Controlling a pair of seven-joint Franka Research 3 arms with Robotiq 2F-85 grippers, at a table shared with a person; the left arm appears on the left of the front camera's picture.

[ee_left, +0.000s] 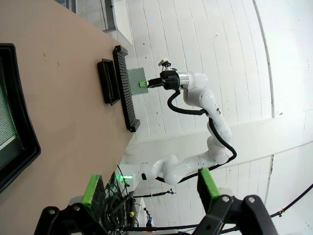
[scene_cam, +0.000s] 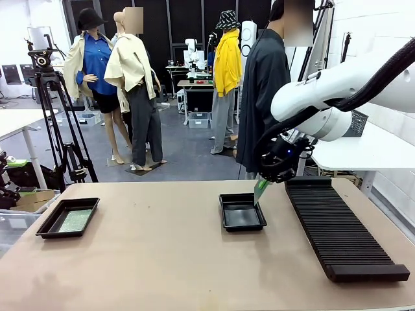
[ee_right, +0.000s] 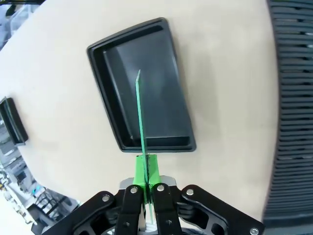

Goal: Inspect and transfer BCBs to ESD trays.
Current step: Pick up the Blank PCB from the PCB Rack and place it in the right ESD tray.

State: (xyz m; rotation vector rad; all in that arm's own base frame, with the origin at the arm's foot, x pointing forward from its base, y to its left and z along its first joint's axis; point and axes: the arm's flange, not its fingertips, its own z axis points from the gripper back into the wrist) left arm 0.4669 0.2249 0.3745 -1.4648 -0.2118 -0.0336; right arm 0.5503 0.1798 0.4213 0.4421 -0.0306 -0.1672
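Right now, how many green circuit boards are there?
2: one board in the left tray; the held board in the right gripper above the middle tray. None seem hidden.

Front cam: fixed at the robot's edge of the table (scene_cam: 162,272), facing across it; takes in left ESD tray (scene_cam: 68,217), middle ESD tray (scene_cam: 241,212) and slotted rack (scene_cam: 340,227). Left wrist cam: rolled sideways, low beside left ESD tray (ee_left: 27,132), sighting across to middle ESD tray (ee_left: 108,83) and slotted rack (ee_left: 124,90), far off. Right wrist cam: straight down, close over middle ESD tray (ee_right: 161,93) (BCB (ee_right: 140,117) reads edge-on), slotted rack (ee_right: 293,98) at frame edge.
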